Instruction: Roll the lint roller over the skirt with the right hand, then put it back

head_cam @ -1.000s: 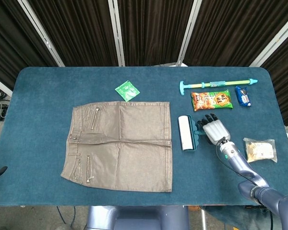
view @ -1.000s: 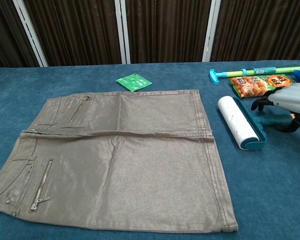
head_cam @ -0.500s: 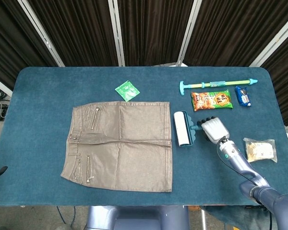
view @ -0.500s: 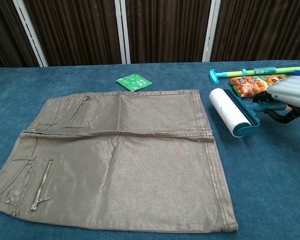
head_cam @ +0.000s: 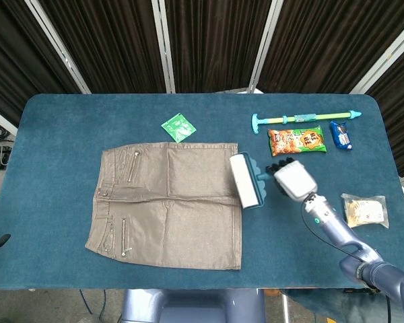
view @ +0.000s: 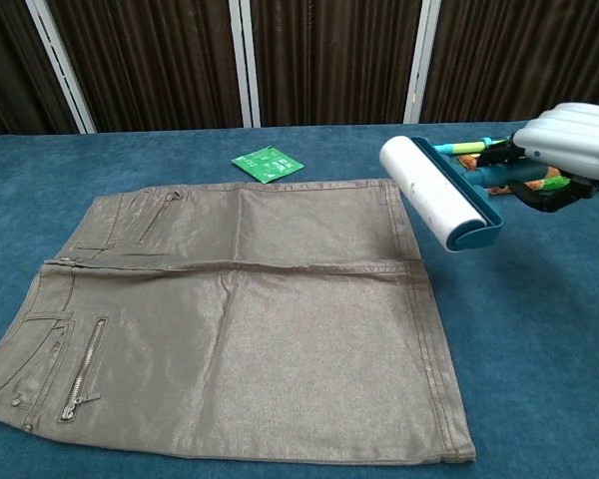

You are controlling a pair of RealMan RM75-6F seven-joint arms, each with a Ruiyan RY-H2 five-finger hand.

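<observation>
A shiny taupe skirt [head_cam: 168, 202] [view: 240, 319] lies flat in the middle of the blue table [head_cam: 54, 161], its waist with zips to the left. My right hand [head_cam: 291, 179] [view: 569, 145] grips the teal handle of the lint roller [head_cam: 246, 180] [view: 439, 192]. The white roll is lifted off the table and hangs over the skirt's right hem, near its far corner. In the chest view the roll is tilted, its far end higher. Only a black fingertip of my left hand shows, at the head view's left edge.
A green packet [head_cam: 178, 126] [view: 267, 163] lies beyond the skirt. At the far right are a teal and green stick [head_cam: 303, 118], an orange snack bag [head_cam: 297, 140] and a blue wrapper [head_cam: 341, 134]. A clear bag of food [head_cam: 365, 210] sits near the right edge.
My right hand has lifted the lint roller off the table and carried it left, from beside the skirt to above its right hem.
</observation>
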